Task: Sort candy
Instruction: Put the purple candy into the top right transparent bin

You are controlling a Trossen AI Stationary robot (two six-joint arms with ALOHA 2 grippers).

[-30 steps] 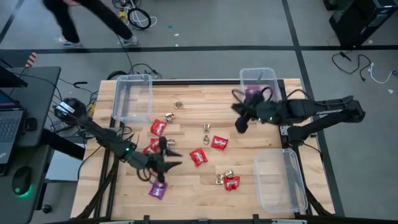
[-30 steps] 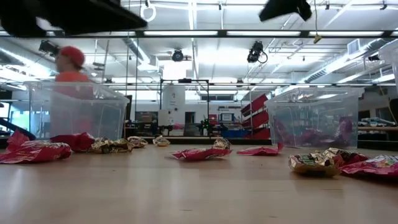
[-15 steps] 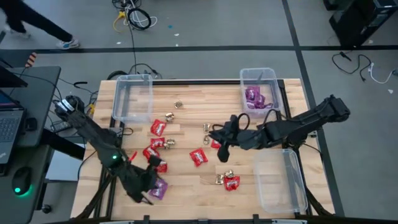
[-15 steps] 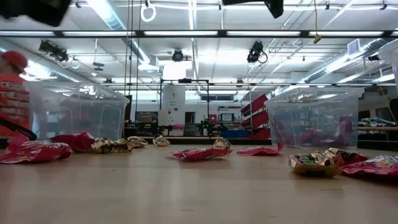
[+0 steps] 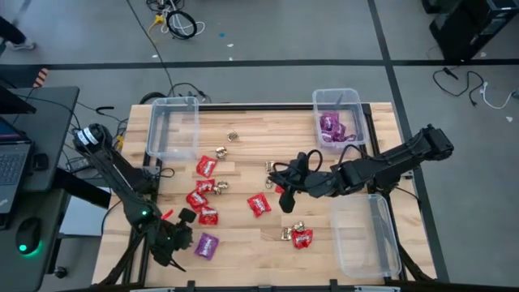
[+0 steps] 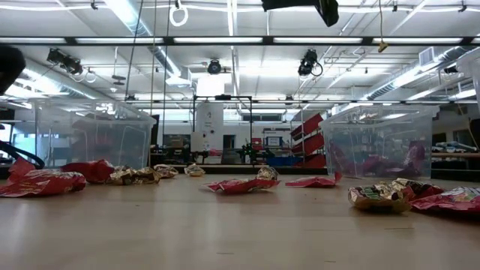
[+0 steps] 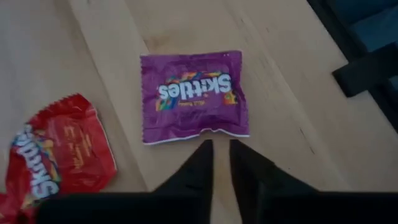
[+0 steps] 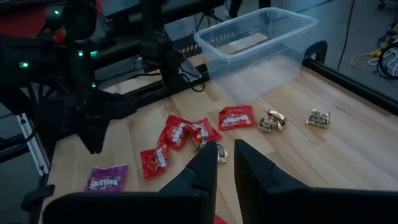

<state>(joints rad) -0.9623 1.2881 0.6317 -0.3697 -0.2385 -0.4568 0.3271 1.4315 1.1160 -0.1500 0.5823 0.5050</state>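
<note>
1. Wooden slat table (image 5: 268,130), light butcher-block top, dark frame at edges
2. Clear plastic bin (image 5: 172,127) at far left side of table, long side running front to back
3. Second clear bin (image 5: 353,101) at far right side
4. Third clear bin (image 5: 365,235) at near right corner
5. Grey floor with dark tape lines (image 5: 243,63)
6. Coiled cables on floor (image 5: 180,23) beyond table
7. Desk with laptop (image 5: 10,162) left of table, mouse (image 5: 29,237) lit green
8. Low view: ceiling strip lights (image 6: 225,40), red shelving (image 6: 306,139) far back
</note>
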